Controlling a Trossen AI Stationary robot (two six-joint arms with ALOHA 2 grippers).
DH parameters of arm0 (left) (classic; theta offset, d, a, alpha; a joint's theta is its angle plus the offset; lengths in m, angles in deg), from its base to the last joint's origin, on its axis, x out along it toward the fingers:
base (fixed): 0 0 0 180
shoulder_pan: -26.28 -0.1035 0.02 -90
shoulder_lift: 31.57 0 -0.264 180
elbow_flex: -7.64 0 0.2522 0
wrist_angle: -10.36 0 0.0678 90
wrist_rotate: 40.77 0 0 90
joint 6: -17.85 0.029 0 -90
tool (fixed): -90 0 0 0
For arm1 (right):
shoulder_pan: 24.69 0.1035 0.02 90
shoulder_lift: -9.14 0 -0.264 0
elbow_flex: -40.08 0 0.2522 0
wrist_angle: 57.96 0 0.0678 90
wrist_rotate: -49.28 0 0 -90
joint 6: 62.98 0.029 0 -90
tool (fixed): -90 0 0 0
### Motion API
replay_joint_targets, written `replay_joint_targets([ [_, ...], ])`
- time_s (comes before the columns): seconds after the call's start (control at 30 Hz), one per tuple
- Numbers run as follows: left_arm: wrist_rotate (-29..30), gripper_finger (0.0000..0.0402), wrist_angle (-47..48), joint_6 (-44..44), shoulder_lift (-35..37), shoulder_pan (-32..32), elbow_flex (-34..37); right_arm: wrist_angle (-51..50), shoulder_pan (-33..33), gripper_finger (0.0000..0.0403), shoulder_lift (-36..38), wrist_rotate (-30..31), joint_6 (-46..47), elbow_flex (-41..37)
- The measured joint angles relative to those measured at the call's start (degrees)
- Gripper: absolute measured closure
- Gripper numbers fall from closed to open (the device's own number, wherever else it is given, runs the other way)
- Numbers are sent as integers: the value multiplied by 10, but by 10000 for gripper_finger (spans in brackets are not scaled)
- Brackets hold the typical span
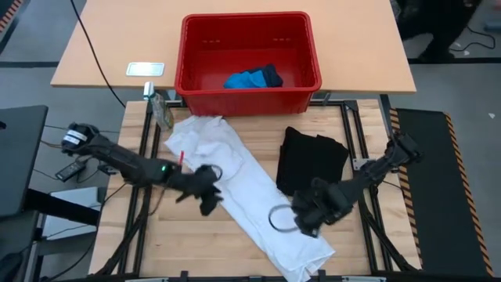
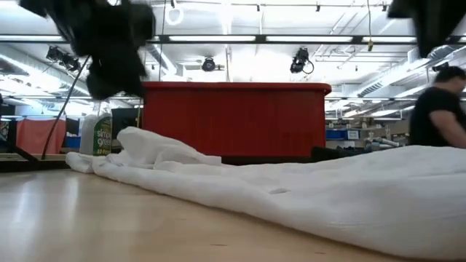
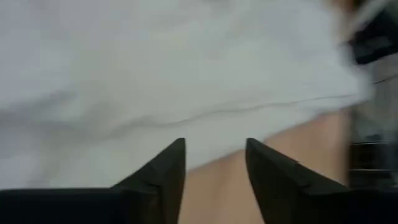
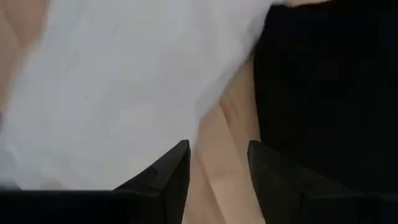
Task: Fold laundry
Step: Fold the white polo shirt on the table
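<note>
White garment (image 1: 239, 184) lies long and diagonal across the surface (image 1: 188, 239). Black shirt (image 1: 311, 159) folded just right of it. Blue piece (image 1: 246, 79) in red basket (image 1: 305, 47), far side. Left gripper (image 1: 207, 188) at garment's left edge, right gripper (image 1: 304, 215) at its right edge; both sets of fingers spread, empty.

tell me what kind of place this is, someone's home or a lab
Most likely a lab or workshop: exposed ceiling strip lights, a person at a workstation behind, and a framed wooden table holding the white garment.

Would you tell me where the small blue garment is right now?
In the high view, the blue garment lies inside the red basket, beyond the white garment.
</note>
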Motion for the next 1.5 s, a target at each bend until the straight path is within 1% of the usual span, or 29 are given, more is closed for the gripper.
replay_joint_targets([
  [0.1, 49, 207, -116, 8, -4, 85, 0, -19, 42, 234, 0, 21, -63, -6],
  [0.17, 95, 205, -190, 51, -20, 135, -2, -16, 64, 234, 0, 44, -110, -20],
  [0.23, 156, 213, -225, 93, -45, 175, -2, 2, 77, 234, 0, 44, -165, -44],
  [0.3, 205, 223, -258, 103, -83, 195, -4, 39, 84, 234, 0, 3, -208, -76],
  [0.33, 214, 227, -269, 102, -105, 200, -10, 61, 86, 234, 0, -26, -220, -94],
  [0.43, 215, 235, -334, 102, -188, 203, -54, 145, 99, 234, 0, -89, -233, -147],
  [0.5, 202, 236, -346, 125, -250, 199, -111, 189, 117, 234, 0, -107, -233, -176],
  [0.57, 190, 237, -317, 146, -313, 196, -189, 226, 135, 234, 0, -114, -233, -196],
  [0.73, 190, 237, -122, 151, -442, 189, -405, 286, 179, 234, 0, -99, -236, -219],
  [0.83, 189, 237, -31, 148, -507, 186, -517, 307, 202, 234, 0, -85, -246, -220],
  [0.93, 172, 237, 19, 153, -563, 183, -610, 330, 218, 234, 0, -72, -250, -220],
  [1.03, 140, 237, 49, 186, -611, 181, -688, 351, 226, 234, 0, -58, -250, -220],
  [1.13, 129, 237, 92, 231, -653, 178, -752, 375, 230, 234, 0, -34, -241, -220],
  [1.27, 121, 237, 135, 254, -682, 167, -798, 394, 231, 233, 1, 5, -209, -220],
  [1.33, 107, 237, 143, 259, -689, 161, -802, 390, 230, 230, 1, 23, -193, -220],
  [1.43, 74, 237, 146, 309, -690, 154, -797, 388, 230, 222, 1, 41, -192, -220],
  [1.5, 69, 237, 152, 339, -690, 154, -795, 389, 230, 217, 1, 45, -210, -220],
])
